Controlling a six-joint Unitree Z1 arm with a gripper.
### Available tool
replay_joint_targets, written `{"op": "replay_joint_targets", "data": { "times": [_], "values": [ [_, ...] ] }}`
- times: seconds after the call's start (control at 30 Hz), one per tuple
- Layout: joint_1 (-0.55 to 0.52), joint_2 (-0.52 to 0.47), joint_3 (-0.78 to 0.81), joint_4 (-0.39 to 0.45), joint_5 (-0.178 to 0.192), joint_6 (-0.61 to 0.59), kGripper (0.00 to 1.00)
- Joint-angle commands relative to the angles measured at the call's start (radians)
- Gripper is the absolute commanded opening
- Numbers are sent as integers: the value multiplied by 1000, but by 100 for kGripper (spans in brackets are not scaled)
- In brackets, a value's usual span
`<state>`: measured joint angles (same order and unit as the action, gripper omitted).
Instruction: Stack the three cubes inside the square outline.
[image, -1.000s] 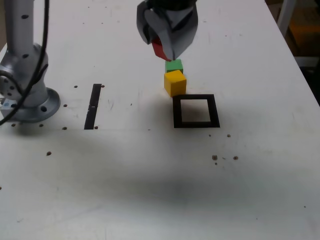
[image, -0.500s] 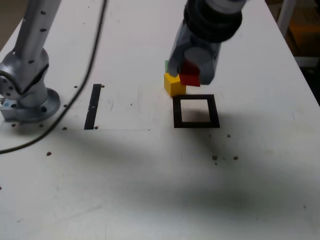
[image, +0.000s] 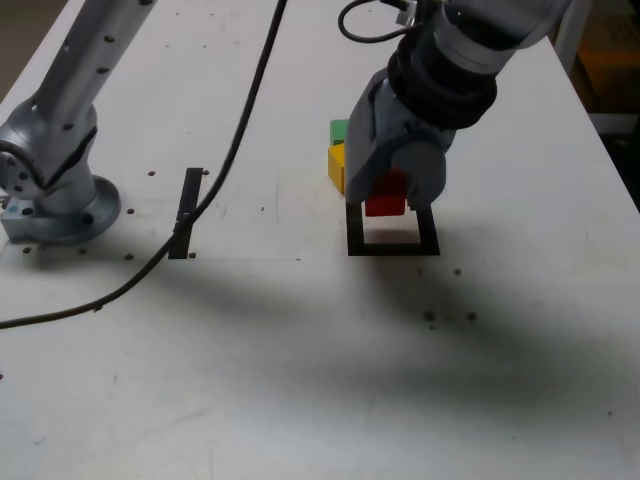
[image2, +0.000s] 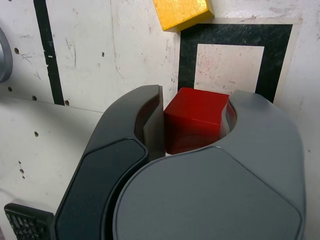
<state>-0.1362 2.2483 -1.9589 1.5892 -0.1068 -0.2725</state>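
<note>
White tabletop (image: 300, 350), scuffed and dotted with small holes, carries your whole scene. Your gripper (image: 390, 205) is clenched on the red cube (image: 386, 196), both jaws pressed against its sides, and holds it over the black square outline (image: 392, 245); the wrist view confirms the grip, with the red cube (image2: 196, 120) in front of the outline (image2: 230, 35). The cube does not touch the table. At 10 o'clock of the outline, just beside its corner, sits the yellow cube (image: 336, 166). At 12 o'clock of the yellow cube, touching it, sits the green cube (image: 338, 131). At 9 o'clock of the outline, well apart, lies a straight black tape strip (image: 187, 212), with the arm's base (image: 50, 190) beyond it.
</note>
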Motion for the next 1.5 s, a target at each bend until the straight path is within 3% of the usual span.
{"op": "replay_joint_targets", "data": {
  "times": [0.0, 0.4, 0.67, 0.8, 1.0, 1.3, 1.47],
  "values": [
    [17, -2, 7, -3, -5, 21, 19],
    [60, -23, 137, -161, -29, 30, 25],
    [61, -27, 150, -187, -10, 26, 27],
    [61, -28, 150, -184, -15, 26, 33],
    [61, -24, 151, -179, -17, 31, 51],
    [61, -15, 148, -183, -23, 43, 95],
    [61, -50, 149, -144, -11, 19, 98]
  ]
}}
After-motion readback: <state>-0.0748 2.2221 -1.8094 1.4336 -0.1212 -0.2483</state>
